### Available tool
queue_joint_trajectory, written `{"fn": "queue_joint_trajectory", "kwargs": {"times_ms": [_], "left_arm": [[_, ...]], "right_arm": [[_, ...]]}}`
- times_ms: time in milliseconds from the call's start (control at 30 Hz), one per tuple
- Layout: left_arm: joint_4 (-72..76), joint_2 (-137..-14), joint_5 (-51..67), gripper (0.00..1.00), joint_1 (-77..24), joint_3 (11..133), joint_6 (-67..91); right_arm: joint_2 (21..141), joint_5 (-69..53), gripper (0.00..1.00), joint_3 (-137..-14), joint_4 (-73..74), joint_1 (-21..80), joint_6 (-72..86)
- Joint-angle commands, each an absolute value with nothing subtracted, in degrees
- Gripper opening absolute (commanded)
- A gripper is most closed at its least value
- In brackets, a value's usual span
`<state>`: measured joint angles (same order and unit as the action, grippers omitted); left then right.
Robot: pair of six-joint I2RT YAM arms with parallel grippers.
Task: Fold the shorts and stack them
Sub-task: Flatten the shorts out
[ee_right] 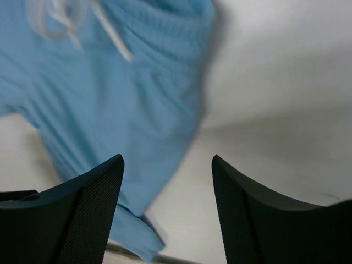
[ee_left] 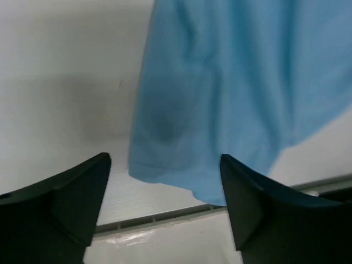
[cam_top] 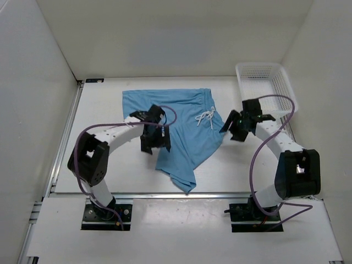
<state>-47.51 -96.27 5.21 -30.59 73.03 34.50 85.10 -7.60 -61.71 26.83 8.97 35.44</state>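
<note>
Shorts: the light blue shorts [cam_top: 181, 132] lay loosely spread at the middle of the worktop [cam_top: 110, 159]. The waistband and white drawstring [cam_top: 205, 117] were on the right, one leg reached to the far left, and the other trailed toward the near edge.
Left hand: the left hand [cam_top: 155, 144] hung over the left part of the cloth, its fingers well apart and nothing between them.
Right hand: the right hand [cam_top: 235, 127] was just beside the waistband end, also spread and holding nothing.
Basket: a white basket [cam_top: 283, 82] stood at the far right corner; from above nothing showed in it.
Done: at most a rough lay-out, as no tidy fold could be seen.
Left: by my reading, the legs needed bringing together, the cloth folding compactly, then stacking.
</note>
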Motion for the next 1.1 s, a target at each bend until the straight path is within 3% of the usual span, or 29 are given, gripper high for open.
{"fn": "queue_joint_trajectory", "kwargs": {"times_ms": [0, 33, 133, 200, 300, 333, 367, 400, 433, 500, 600, 700, 833, 867, 1067], "left_arm": [[-47.5, -95.6, 3.5, 0.97, -34.1, 67.8, 39.1], [-46.9, -95.6, 4.0, 0.99, -35.0, 67.0, 39.1], [-45.4, -98.7, 4.6, 0.99, -37.6, 65.1, 39.6], [-44.9, -101.6, 4.6, 0.99, -38.4, 65.1, 39.1], [-44.9, -102.8, 2.2, 0.85, -38.4, 64.6, 39.8], [-44.9, -103.4, 1.1, 0.57, -38.4, 64.1, 40.4], [-44.9, -103.4, 0.5, 0.36, -38.4, 64.1, 40.4], [-44.9, -103.4, 0.5, 0.2, -37.7, 64.1, 40.4], [-44.9, -103.4, 0.5, 0.1, -37.7, 63.4, 41.0], [-44.9, -102.7, 0.0, 0.1, -36.4, 62.1, 41.0], [-44.9, -98.7, -0.5, 0.1, -34.8, 61.4, 41.0], [-47.5, -95.3, -1.1, 0.1, -32.9, 62.0, 39.9], [-51.7, -92.9, -3.0, 0.1, -29.7, 65.7, 36.5], [-52.5, -92.3, -3.0, 0.1, -28.8, 66.4, 35.6], [-56.0, -94.1, -4.0, 0.1, -18.9, 71.5, 28.0]], "right_arm": [[80.6, -8.6, 0.71, -55.0, 26.5, 8.4, 35.2], [80.6, -8.6, 0.8, -53.2, 26.5, 8.3, 34.7], [81.3, -9.1, 0.92, -52.6, 24.7, 7.1, 34.0], [84.3, -9.1, 0.93, -53.5, 24.0, 7.1, 32.8], [89.6, -9.1, 0.93, -56.9, 24.0, 6.6, 32.1], [92.0, -8.5, 0.93, -57.4, 23.4, 6.6, 32.1], [93.2, -8.5, 0.93, -57.9, 23.4, 6.1, 32.1], [94.4, -9.4, 0.93, -58.8, 22.0, 6.1, 32.1], [96.4, -10.2, 0.93, -59.4, 22.0, 6.1, 32.1], [98.3, -10.7, 0.91, -59.4, 20.5, 6.1, 32.1], [99.6, -11.3, 0.8, -59.9, 17.9, 6.1, 32.8], [101.5, -12.7, 0.61, -61.4, 16.4, 6.1, 32.8], [104.8, -17.1, 0.2, -62.8, 14.1, 6.7, 33.3], [105.4, -16.5, 0.0, -63.5, 15.0, 7.3, 33.3], [99.6, -8.0, 0.0, -60.0, 17.8, 7.3, 35.6]]}}
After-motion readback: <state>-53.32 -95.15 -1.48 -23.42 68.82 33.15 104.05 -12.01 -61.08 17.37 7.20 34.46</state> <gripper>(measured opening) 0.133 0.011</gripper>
